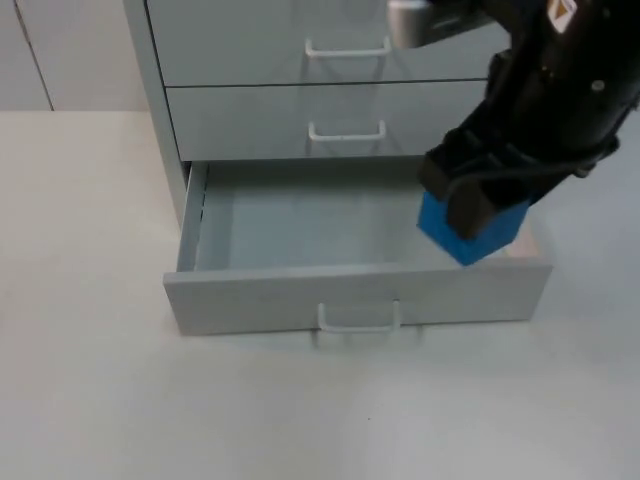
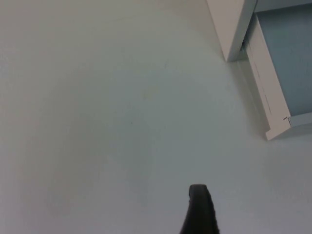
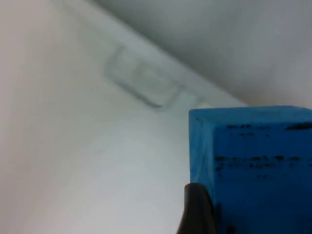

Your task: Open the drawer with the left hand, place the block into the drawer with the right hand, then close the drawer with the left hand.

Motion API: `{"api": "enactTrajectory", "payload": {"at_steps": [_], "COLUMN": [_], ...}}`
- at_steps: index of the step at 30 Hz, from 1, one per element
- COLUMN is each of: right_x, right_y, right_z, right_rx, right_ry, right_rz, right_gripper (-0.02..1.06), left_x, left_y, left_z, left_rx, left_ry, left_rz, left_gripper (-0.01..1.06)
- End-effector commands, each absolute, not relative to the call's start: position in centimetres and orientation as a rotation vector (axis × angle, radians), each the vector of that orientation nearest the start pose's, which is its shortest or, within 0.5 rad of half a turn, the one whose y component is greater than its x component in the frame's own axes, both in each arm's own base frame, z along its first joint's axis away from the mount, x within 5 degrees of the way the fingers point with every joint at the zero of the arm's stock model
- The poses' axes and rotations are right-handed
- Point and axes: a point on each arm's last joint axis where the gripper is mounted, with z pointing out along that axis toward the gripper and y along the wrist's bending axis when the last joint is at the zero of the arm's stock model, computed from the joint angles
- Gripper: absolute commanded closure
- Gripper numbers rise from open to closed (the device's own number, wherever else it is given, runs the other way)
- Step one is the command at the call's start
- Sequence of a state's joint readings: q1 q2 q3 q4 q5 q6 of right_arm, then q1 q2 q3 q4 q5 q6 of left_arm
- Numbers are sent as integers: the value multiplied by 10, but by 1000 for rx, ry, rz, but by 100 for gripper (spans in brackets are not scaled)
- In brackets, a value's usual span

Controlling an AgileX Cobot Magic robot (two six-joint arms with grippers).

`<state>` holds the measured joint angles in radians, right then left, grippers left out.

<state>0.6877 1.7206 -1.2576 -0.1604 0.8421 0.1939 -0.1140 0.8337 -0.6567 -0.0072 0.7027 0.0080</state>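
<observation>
Drawer (image 1: 355,295) front at lower centre: pulled fully open, interior bare.
Right gripper (image 1: 480,205) at right of frame, fingers clamped on the block (image 1: 470,235), held over the drawer's right end, not yet released. Left gripper waits off over bare table (image 2: 97,122); its fingers are about half open. Opening done; placing under way; closing outstanding.
</observation>
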Motion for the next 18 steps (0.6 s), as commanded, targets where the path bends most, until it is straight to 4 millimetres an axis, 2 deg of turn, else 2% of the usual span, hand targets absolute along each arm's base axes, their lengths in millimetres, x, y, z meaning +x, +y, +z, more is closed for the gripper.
{"api": "enactTrajectory", "payload": {"at_steps": [1, 6, 13, 18], "right_x": [283, 284, 294, 302], "right_y": [208, 208, 217, 221], "right_z": [241, 229, 229, 211], "right_rx": [-667, -577, -459, -376], "right_ry": [2618, 2576, 2479, 2486], "right_rz": [-15, 33, 137, 119], "right_gripper": [105, 105, 105, 105], "left_x": [152, 153, 153, 153], "left_y": [-17, -17, -17, -17], "left_z": [292, 292, 292, 292], "left_rx": [127, 127, 127, 127], "left_ry": [2353, 2355, 2355, 2355], "left_rz": [-62, -62, -62, -62], "left_gripper": [46, 46, 46, 46]}}
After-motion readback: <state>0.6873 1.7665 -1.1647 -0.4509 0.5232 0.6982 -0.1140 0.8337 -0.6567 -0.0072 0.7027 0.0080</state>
